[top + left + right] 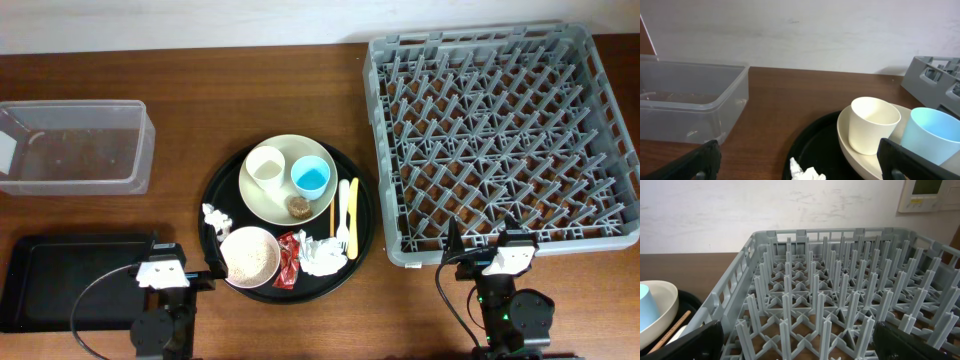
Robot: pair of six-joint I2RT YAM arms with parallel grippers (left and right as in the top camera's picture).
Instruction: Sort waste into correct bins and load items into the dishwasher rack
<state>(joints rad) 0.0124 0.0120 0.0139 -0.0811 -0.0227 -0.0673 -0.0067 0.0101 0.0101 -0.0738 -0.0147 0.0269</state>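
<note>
A round black tray (225, 185) carries a cream plate (262, 200) with a white cup (266, 165), a light blue cup (312, 178) and a brown lump (298, 207). Beside them lie a white bowl (252, 285) of rice, a red wrapper (289, 258), napkins (322, 255) (807, 173), a fork (343, 205), a yellow knife (352, 230) and a wooden stick (332, 205). My left gripper (183, 250) (800, 165) is open at the tray's front left, holding nothing. My right gripper (487, 243) (800, 342) is open at the front edge of the grey rack (500, 130) (840, 295).
The clear tub (75, 145) (685, 100) stands at the back left. The shallow black rectangular tray (60, 280) lies at the front left, beside my left arm. A white wall runs behind the table.
</note>
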